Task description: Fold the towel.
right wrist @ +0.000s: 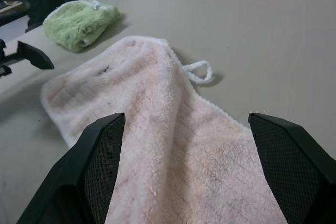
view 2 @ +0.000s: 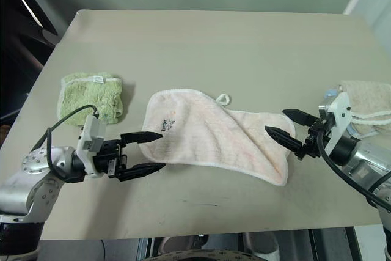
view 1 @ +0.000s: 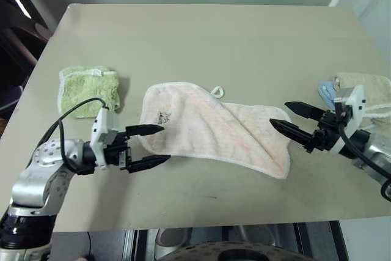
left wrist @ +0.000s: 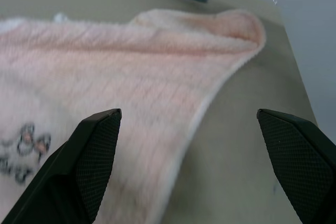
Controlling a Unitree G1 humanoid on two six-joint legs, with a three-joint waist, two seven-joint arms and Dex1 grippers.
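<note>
The pale pink towel (view 1: 211, 126) lies on the beige table (view 1: 201, 41), partly doubled over, with a white loop (view 1: 217, 92) at its far edge and a small dark printed mark (view 1: 164, 116) near its left end. At that left end my left gripper (view 1: 154, 146) stands open, its fingers just above and beside the edge, holding nothing. My right gripper (view 1: 291, 117) is open at the towel's right end, close to the corner and empty. In the left wrist view the towel (left wrist: 131, 77) spreads between the fingers; the towel (right wrist: 178, 150) does the same in the right wrist view.
A folded green terry towel (view 1: 88, 88) sits at the left of the table. Beige cloth (view 1: 369, 90) and blue cloth (view 1: 325, 91) are piled at the right edge behind my right arm. A black cable (view 1: 73, 111) loops over my left arm.
</note>
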